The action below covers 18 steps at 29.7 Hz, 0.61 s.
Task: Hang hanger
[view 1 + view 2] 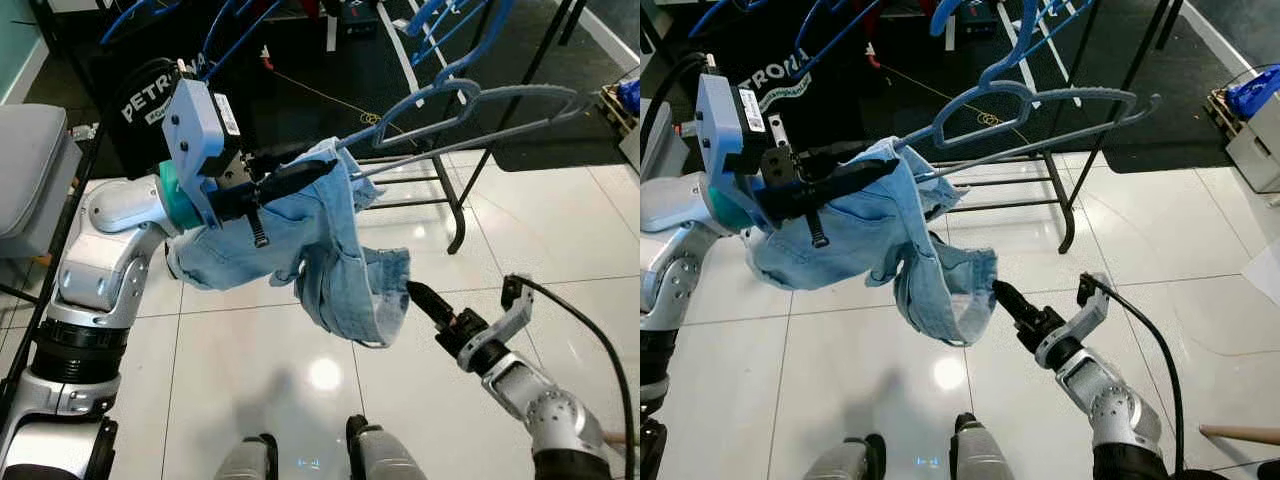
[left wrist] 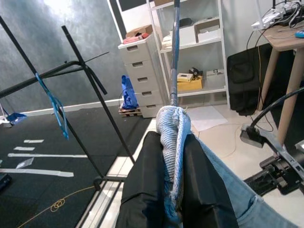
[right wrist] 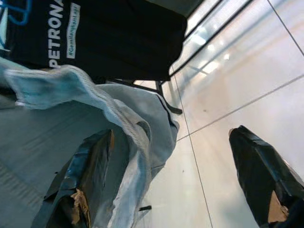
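In the left eye view, the left gripper (image 1: 275,185) is clamping a pale blue denim garment (image 1: 300,250) together with the end of a blue-grey plastic hanger (image 1: 470,110), holding both raised over the white tiled floor (image 1: 250,350), with the hanger's hook end reaching toward a black metal clothes rack (image 1: 455,200). The right gripper (image 1: 425,300) is sitting low, just beside the garment's drooping hem. The right eye view is giving the same layout. In the left wrist view, both black fingers (image 2: 142,190) are pinching a bunched fold of denim with the hanger bar running straight ahead. In the right wrist view, the right gripper's fingers are spread wide, one (image 3: 85,175) touching the cloth. To do this well, I judge the left arm should be keeping its pinch firm and the hook level while the right gripper takes hold of the garment's loose side.
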Tool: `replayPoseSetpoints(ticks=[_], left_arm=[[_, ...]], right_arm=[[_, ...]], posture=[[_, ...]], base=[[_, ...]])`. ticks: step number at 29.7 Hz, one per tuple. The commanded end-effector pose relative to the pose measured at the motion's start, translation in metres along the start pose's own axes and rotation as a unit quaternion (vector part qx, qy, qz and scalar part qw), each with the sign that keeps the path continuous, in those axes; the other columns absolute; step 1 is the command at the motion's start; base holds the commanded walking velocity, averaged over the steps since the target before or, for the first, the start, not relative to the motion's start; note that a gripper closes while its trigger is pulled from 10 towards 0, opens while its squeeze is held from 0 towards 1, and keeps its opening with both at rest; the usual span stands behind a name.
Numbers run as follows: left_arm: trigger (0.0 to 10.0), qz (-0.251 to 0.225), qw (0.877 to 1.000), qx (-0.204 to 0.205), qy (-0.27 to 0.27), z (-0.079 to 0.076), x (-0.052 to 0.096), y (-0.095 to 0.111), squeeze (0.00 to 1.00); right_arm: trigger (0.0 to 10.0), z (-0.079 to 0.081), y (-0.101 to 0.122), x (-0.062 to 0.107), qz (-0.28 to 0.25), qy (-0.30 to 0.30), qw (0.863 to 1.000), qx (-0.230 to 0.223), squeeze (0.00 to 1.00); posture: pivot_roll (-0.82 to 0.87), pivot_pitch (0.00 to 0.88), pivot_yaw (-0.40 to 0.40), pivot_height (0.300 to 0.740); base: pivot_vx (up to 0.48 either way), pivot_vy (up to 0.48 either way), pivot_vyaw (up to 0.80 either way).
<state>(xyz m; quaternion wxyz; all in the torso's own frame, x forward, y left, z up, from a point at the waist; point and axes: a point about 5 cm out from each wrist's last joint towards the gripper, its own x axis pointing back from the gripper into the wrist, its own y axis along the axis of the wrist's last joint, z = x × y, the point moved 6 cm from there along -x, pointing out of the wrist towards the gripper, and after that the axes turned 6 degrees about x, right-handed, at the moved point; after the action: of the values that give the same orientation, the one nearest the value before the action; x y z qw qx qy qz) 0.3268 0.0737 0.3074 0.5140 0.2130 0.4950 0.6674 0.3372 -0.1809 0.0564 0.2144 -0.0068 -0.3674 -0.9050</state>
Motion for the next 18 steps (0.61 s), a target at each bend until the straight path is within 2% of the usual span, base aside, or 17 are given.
replayPoseSetpoints(ticks=[1,2,3,5,6,10,18], left_arm=[[0.0,-0.017,1.0,-0.013,-0.01,-0.004,-0.003,0.011,0.0],[0.0,-0.017,1.0,-0.013,-0.01,-0.004,-0.003,0.011,0.0],[0.0,-0.018,1.0,-0.013,-0.011,-0.005,-0.004,0.012,0.0],[0.0,-0.018,1.0,-0.013,-0.011,-0.005,-0.004,0.012,0.0],[0.0,-0.02,1.0,-0.011,-0.013,-0.007,-0.006,0.012,0.0],[0.0,-0.024,1.0,-0.004,-0.018,-0.013,-0.009,0.011,0.0],[0.0,-0.024,0.999,0.005,-0.033,-0.025,-0.013,0.009,0.0]], right_arm=[[10.0,-0.01,-0.008,0.001,0.013,-0.022,0.999,-0.02,1.0],[10.0,-0.01,-0.008,0.001,0.013,-0.022,0.999,-0.02,1.0],[10.0,-0.01,-0.013,-0.004,0.026,-0.02,0.999,-0.033,0.82],[10.0,-0.01,-0.013,-0.004,0.026,-0.02,0.999,-0.033,0.82],[10.0,-0.007,-0.017,-0.01,0.038,-0.011,0.998,-0.042,0.0],[10.0,0.009,-0.023,-0.025,0.065,0.025,0.997,-0.042,0.0],[10.0,0.012,-0.032,-0.033,0.097,0.028,0.995,-0.025,0.0]], posture=[[-0.03,0.114,0.06,0.74],[-0.03,0.114,0.06,0.74],[-0.03,0.116,0.059,0.74],[-0.03,0.116,0.059,0.74],[-0.03,0.122,0.055,0.74],[-0.03,0.13,0.05,0.74],[-0.02,0.141,0.044,0.74]], base=[[0.0,0.0,0.0],[0.0,0.0,0.0],[0.0,0.0,0.0],[0.0,0.0,0.0],[0.0,0.0,0.0],[0.0,0.0,0.0],[0.0,0.0,0.0]])
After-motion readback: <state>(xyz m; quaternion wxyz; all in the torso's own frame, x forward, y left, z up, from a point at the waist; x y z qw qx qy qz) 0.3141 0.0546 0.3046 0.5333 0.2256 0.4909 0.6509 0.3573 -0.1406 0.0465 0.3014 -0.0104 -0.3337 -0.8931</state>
